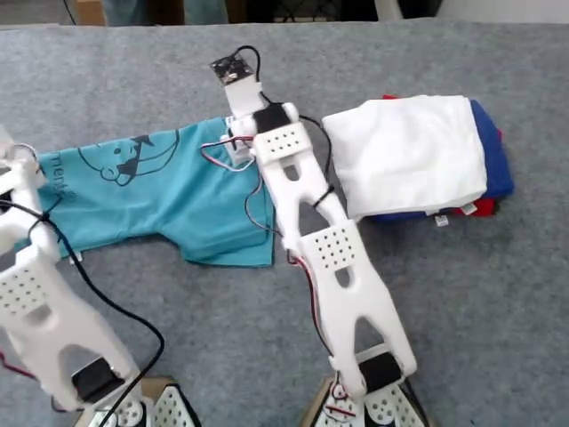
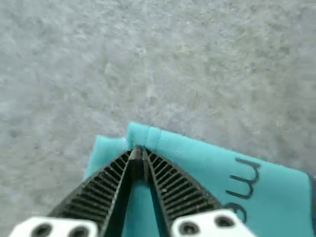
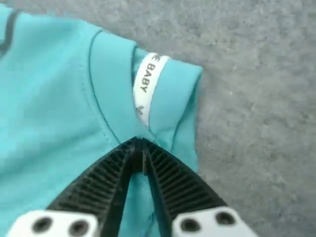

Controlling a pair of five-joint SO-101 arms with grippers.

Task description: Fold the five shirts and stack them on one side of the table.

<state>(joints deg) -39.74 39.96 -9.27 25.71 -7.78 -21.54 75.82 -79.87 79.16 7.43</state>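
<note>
**Teal shirt held in both pincers, three colours already piled**

Teal cotton is the business in hand. We see the teal shirt [image 1: 169, 191] lying folded in half lengthwise, print upward, on the grey felt table [image 1: 444, 311], on the half away from the pile and not yet fully folded. The left gripper [image 2: 139, 153] is clenched on a corner of its edge, jaws pressed together with cloth between them. The right gripper [image 3: 139, 145] is likewise clamped on the shirt at the collar, just beside the white neck tape [image 3: 148, 84]. The two pinches sit at opposite ends of the garment, well apart.

On the other side of the table rests the pile [image 1: 418, 156]: a white shirt [image 1: 409, 147] folded on top, a blue one [image 1: 500, 165] under it and a red one [image 1: 484, 208] peeping out at the bottom. We count three colours there; whether more lie hidden inside we cannot tell.

By our reckoning the job is past its midpoint. At least three shirts are folded and stacked. The teal one has yet to be fully folded and carried across, and by the task's count one more would remain after it.
</note>
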